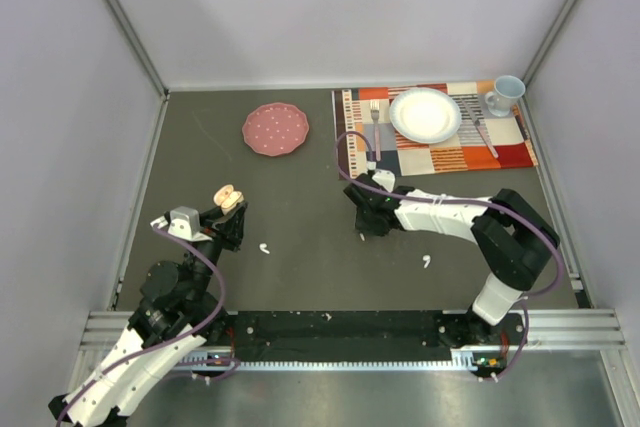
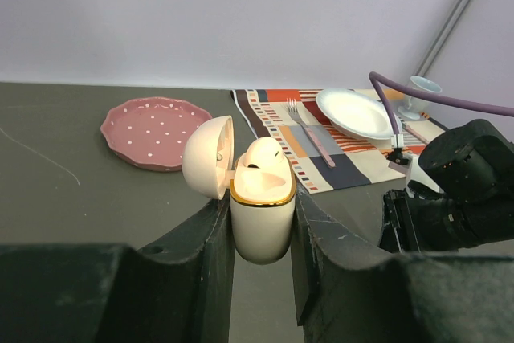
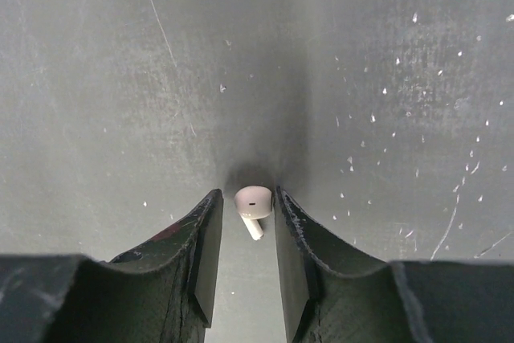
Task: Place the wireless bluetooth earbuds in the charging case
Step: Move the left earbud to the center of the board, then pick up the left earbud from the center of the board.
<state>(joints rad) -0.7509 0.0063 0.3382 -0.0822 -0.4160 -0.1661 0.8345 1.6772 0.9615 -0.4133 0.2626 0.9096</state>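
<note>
While clamping the charging case (image 2: 261, 226) upright in the left gripper (image 2: 260, 198), fingers (image 2: 210, 255) pressed against its two sides, offers the open mouth upward. Shows the lid (image 2: 207, 157) swung back to the left and a seated earbud (image 2: 265, 165) apparently resting in one socket. Places the right gripper (image 3: 247, 194) low over the dark table (image 3: 120, 78), fingers (image 3: 201, 263) a narrow slot apart either side of a second earbud (image 3: 253, 201) lying flat. Shows mere bracketing, not yet a true pinch. Reads as the pickup step for that piece, early in the job judging by three pieces outside the case. Calls next for a firm nip, a straight lift, then a carry to the held case, lining the stem up with the free socket. Leaves a third earbud (image 1: 264, 247) just right of the left gripper and a fourth earbud (image 1: 426, 261) on the near side of the right forearm (image 1: 432, 215). Hides the free socket behind the seated piece. Reduces the loose pieces to specks from above, orientation unreadable.
</note>
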